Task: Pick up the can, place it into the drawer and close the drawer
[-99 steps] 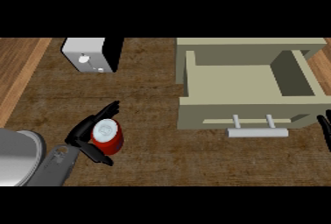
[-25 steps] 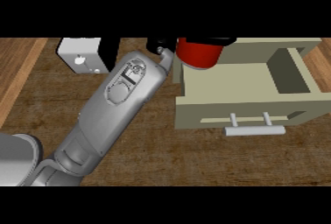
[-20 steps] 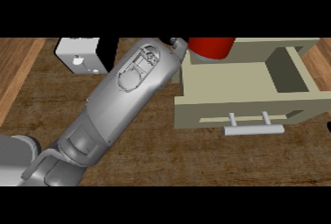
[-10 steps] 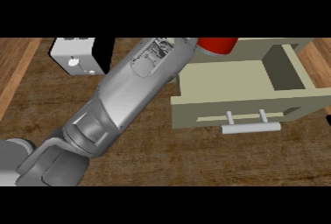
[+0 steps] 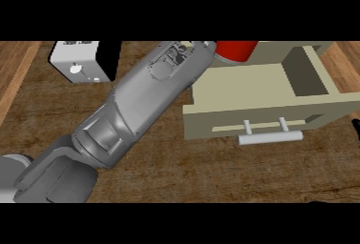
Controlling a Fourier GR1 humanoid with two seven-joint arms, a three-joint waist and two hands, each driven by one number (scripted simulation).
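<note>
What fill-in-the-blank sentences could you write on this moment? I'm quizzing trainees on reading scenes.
1. The red can is at the ____ edge of the view, above the drawer.
2. The drawer is ____, its pale inside showing.
3. The drawer's handle is a ____ bar.
4. The grey forearm reaching to the can is the robot's ____ one.

Missing words: top; open; white; left
</note>
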